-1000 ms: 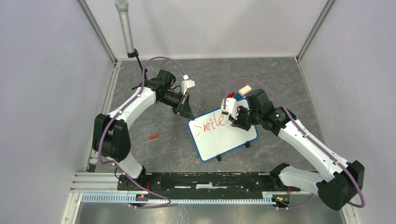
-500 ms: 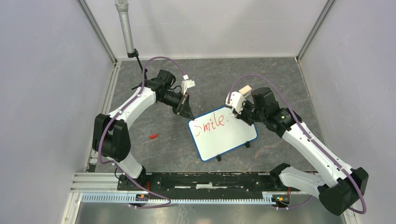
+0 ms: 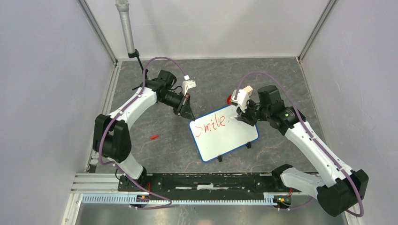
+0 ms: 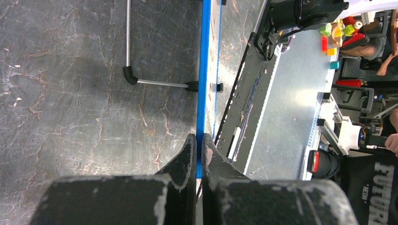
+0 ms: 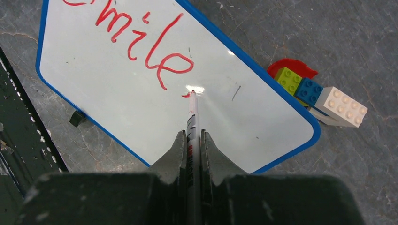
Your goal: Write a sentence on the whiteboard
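Note:
The whiteboard (image 3: 230, 138), white with a blue rim, lies tilted on the dark table between the arms. Red lettering (image 3: 210, 125) on it reads "Smile" (image 5: 141, 42), with a small red mark (image 5: 186, 95) just after the "e". My left gripper (image 3: 189, 114) is shut on the board's far left corner, and the left wrist view shows its fingers pinching the blue rim (image 4: 203, 70). My right gripper (image 5: 192, 133) is shut on a marker (image 5: 191, 119). The marker's tip sits right beside the small mark. I cannot tell whether it touches the board.
Toy bricks (image 5: 324, 96) on a red piece (image 5: 286, 65) sit just beyond the board's far right edge. A small red cap (image 3: 153, 137) lies on the table to the left. A grey pole (image 3: 125, 26) stands at the back left. A wire leg (image 4: 141, 80) shows under the board.
My right gripper drew back slightly from the end of "Smile" toward the far right. The left gripper and the board stayed put.

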### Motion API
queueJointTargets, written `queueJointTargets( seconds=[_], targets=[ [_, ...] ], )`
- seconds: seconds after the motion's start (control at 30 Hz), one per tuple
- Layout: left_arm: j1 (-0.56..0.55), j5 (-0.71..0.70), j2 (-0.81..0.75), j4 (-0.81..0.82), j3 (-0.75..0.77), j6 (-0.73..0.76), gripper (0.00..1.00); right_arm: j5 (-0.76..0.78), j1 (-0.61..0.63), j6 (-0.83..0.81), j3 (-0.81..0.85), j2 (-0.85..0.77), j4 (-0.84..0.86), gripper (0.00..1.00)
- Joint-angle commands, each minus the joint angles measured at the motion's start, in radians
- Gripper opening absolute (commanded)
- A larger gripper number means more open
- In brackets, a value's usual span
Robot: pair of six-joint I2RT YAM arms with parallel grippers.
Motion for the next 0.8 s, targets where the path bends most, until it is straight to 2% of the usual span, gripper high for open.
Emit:
queueJointTargets(
  seconds=[0.0, 0.23, 0.47, 0.77],
  targets=[
    [-0.001, -0.024, 0.015, -0.047, 0.031, 0.085, 0.02, -0.077, -0.060, 0.001, 0.044, 0.010, 0.004, 0.00],
    [-0.001, -0.010, 0.012, -0.051, 0.044, 0.095, 0.05, -0.135, -0.135, -0.025, 0.046, 0.016, -0.001, 0.00],
    [-0.003, 0.024, 0.021, -0.062, 0.058, 0.096, 0.32, -0.156, -0.164, -0.049, 0.019, 0.019, 0.028, 0.00],
    [-0.008, 0.054, 0.019, -0.067, 0.056, 0.097, 0.40, -0.176, -0.164, -0.048, -0.002, 0.018, 0.035, 0.00]
  ],
)
